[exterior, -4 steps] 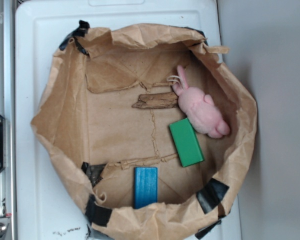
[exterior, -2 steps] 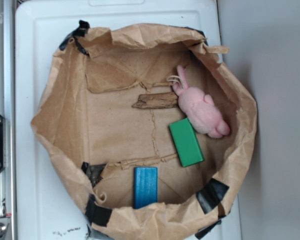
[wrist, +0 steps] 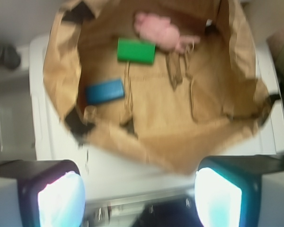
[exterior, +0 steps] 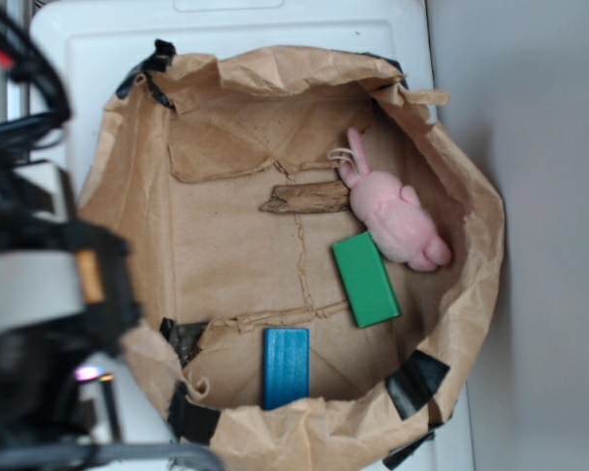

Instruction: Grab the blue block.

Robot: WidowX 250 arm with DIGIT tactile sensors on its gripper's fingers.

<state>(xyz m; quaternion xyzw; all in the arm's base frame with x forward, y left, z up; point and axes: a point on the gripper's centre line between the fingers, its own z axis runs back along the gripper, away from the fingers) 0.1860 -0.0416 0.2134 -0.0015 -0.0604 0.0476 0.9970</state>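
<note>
The blue block [exterior: 286, 366] lies flat on the floor of a cut-down brown paper bag [exterior: 128, 196], close to its near wall. In the wrist view the blue block [wrist: 104, 91] shows left of centre, far ahead of my gripper [wrist: 139, 198]. The gripper's two fingers sit wide apart at the bottom corners, with nothing between them, over the white surface outside the bag. In the exterior view the blurred arm [exterior: 49, 285] fills the left edge, left of the bag.
A green block [exterior: 365, 280] lies right of the blue one, touching a pink plush bunny [exterior: 398, 216]. A piece of brown wood [exterior: 306, 198] rests mid-bag. The bag's crumpled walls, taped in black, stand on a white lid [exterior: 275, 29].
The arm has swung into the exterior view from the left, where only a black corner showed before. The blocks, bunny and bag have not moved.
</note>
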